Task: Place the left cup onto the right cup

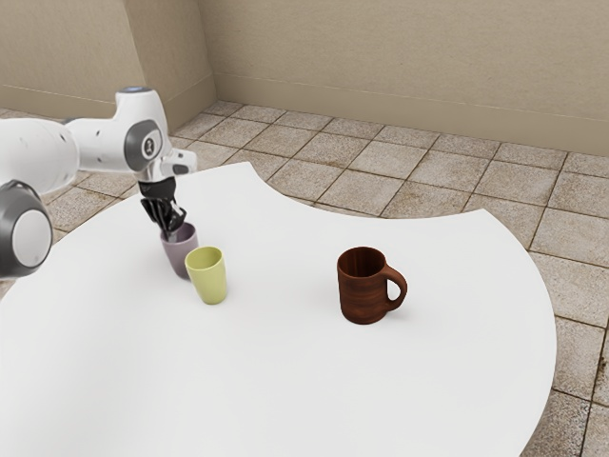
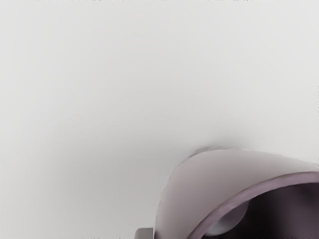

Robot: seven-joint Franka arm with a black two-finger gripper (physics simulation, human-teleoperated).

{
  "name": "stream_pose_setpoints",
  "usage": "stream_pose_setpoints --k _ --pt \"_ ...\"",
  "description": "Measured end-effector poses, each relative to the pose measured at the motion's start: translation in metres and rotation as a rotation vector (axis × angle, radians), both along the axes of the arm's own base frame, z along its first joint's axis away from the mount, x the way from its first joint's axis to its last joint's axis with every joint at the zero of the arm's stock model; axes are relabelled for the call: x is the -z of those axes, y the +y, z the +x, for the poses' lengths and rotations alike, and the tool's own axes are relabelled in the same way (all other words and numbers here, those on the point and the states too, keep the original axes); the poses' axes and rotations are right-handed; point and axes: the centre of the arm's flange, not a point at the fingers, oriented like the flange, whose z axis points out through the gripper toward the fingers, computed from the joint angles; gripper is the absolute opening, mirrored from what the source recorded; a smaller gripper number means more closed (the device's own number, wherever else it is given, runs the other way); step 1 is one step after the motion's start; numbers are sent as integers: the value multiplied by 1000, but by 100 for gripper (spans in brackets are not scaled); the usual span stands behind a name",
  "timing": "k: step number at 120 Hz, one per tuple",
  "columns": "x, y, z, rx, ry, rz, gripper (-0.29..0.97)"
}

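Mauve cup (image 1: 180, 249) upright — brown mug (image 1: 365, 286) well apart

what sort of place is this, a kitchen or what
Probably a bare simulated room for robot tabletop work, not a kitchen: a robot arm at a white table, a stone-tiled floor and plain beige walls.

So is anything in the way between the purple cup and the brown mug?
Yes, the yellow-green cup stands beside the purple cup, on its side toward the brown mug.
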Motion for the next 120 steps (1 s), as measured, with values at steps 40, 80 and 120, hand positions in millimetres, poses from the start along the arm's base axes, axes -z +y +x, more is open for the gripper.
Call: stream_pose_setpoints --k 40,80,120 --pt "-50 -9 -6 8 -49 26 -10" --pt "-120 -24 -18 20 -112 59 -11" --pt "-133 -51 -18 54 -109 58 -11"
